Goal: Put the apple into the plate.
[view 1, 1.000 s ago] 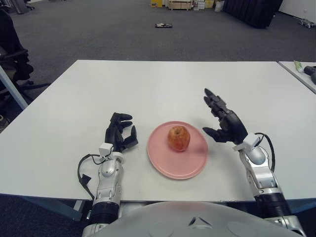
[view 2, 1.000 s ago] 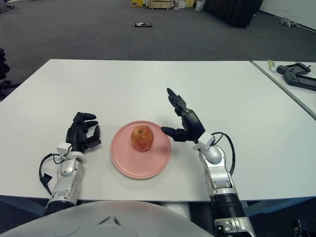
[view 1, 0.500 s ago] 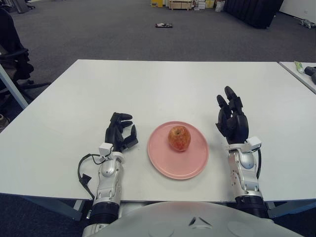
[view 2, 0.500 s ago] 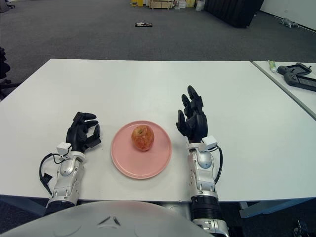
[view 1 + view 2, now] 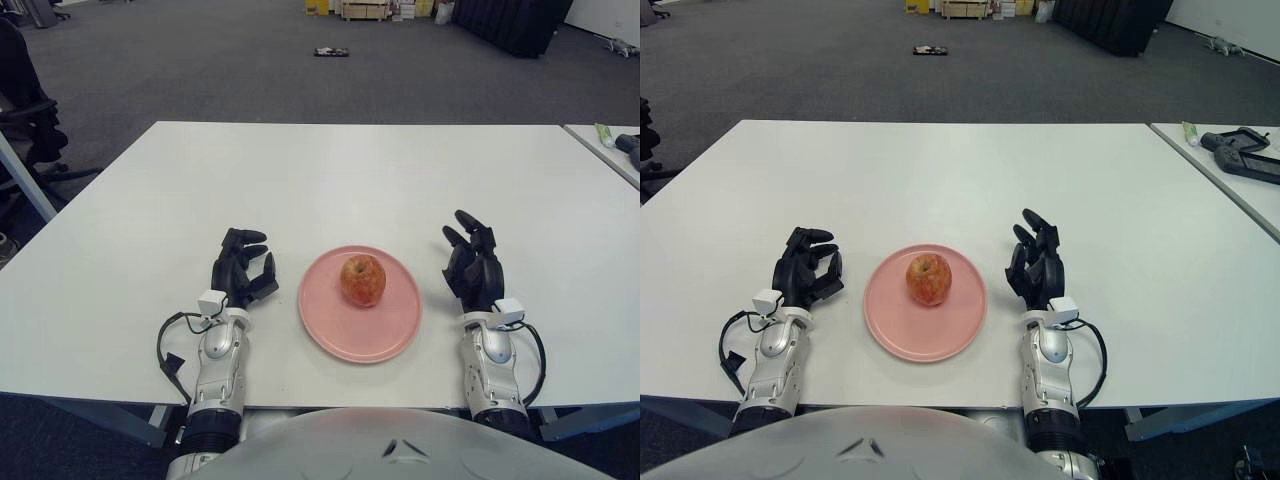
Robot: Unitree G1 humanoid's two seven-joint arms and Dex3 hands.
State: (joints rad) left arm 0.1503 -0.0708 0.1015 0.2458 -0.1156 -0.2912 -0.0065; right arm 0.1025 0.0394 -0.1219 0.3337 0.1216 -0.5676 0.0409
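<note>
Quick count of what's out here: one apple (image 5: 362, 279), one pink plate (image 5: 330, 338), and that's the whole spread on the main white surface (image 5: 330, 175). Two robot hands, a left robot hand (image 5: 241, 272) and a right robot hand (image 5: 473, 270). There's a second surface (image 5: 1240, 175) off to the right, so two in total.

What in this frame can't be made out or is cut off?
- Underside of the apple: hidden where it rests on the plate, both views.
- Dark device on the side table: cut by the right edge.
- Floor item: too small.
- Right hand palm: faces away.
</note>
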